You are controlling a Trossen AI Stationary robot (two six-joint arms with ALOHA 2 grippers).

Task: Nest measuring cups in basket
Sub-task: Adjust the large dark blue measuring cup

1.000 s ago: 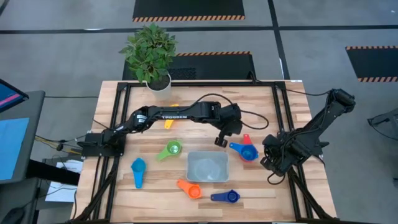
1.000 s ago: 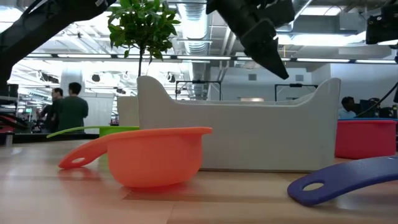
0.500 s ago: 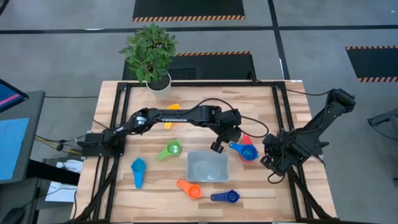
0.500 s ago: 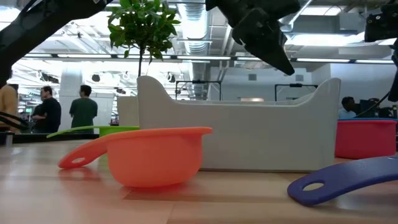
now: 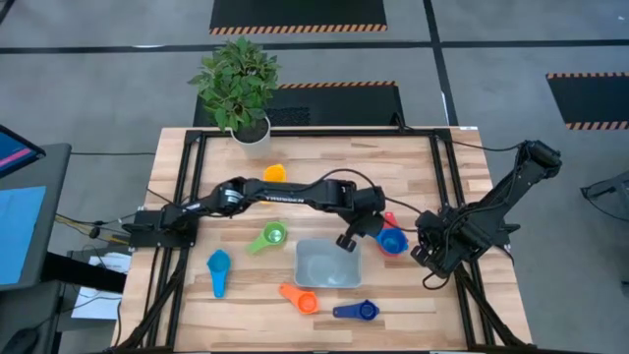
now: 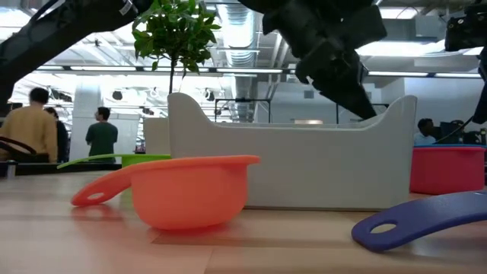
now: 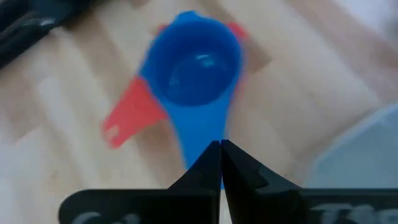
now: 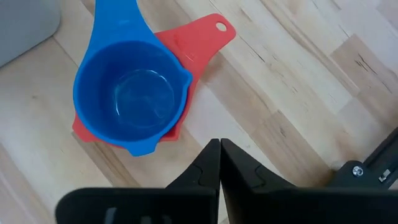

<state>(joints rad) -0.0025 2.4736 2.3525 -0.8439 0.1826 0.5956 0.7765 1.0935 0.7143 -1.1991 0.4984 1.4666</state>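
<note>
So the left gripper, fingers pressed together and holding nothing, hangs over the rim of the shallow pale grey-blue plastic basket on the side facing the blue cup. The blue plastic measuring cup sits just beyond it, nested in the red plastic measuring cup. In the left wrist view the blue cup's flat handle runs straight toward the fingertips, so the long axis is lined up with the gripper; I'd guess that handle is the target.

The right gripper also looks closed and empty, parked by the bench edge near the same pair, but the left one is closer.

Count:
- one basket, empty
- one yellow cup by the plant pot
- one green cup
- one light blue cup
- one orange cup
- one dark blue cup
- with blue and red, seven cups
</note>
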